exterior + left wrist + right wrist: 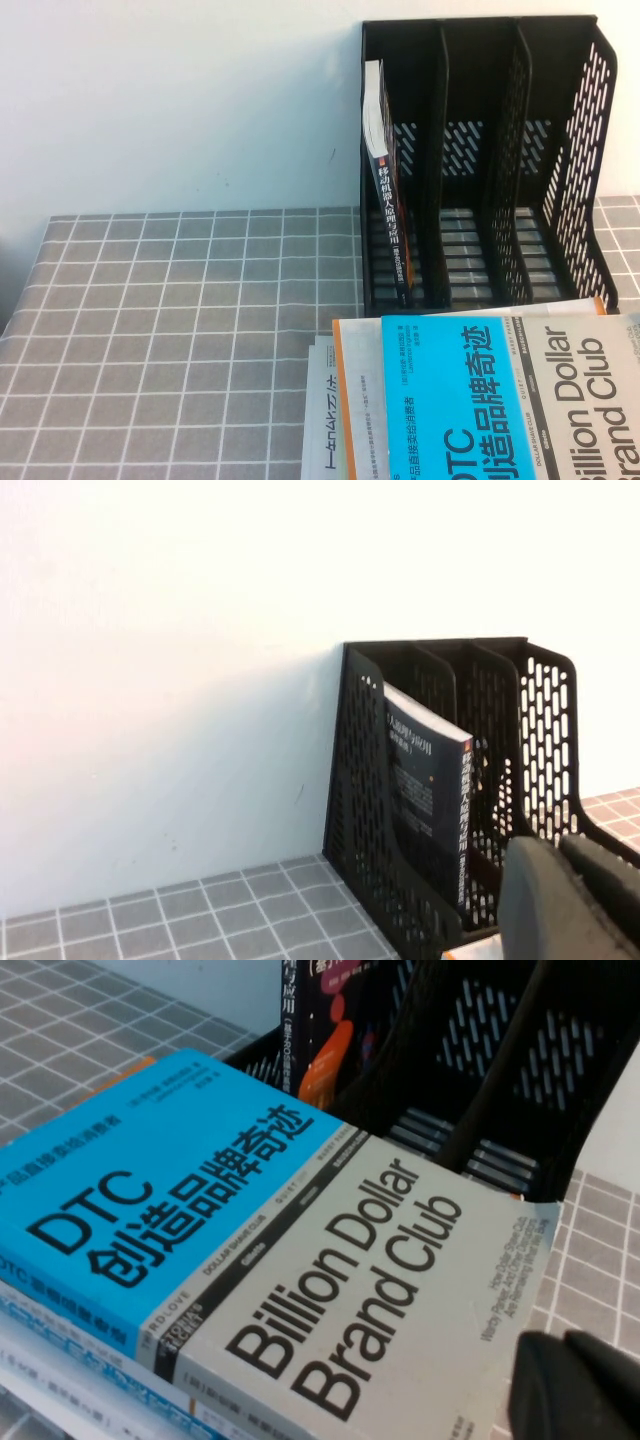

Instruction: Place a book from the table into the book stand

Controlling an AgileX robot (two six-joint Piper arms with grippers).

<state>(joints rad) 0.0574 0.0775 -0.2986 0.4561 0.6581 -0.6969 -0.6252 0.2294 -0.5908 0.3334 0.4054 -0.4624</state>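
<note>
The dark book [385,190] with white Chinese title stands upright in the leftmost compartment of the black book stand [585,150], leaning on its left wall. It also shows in the left wrist view [425,790] and the right wrist view [345,1020]. Neither gripper shows in the high view. My left gripper [575,895] is shut and empty, high in front of the stand [360,810]. My right gripper [562,1385] is shut and empty, just above the corner of the stacked books by the stand [520,1070].
A stack of books lies on the checked table [180,330] in front of the stand: the cyan-and-grey "Billion Dollar Brand Club" book [500,400] on top, an orange-edged book [355,400] and a white book [322,420] beneath. A white wall stands behind.
</note>
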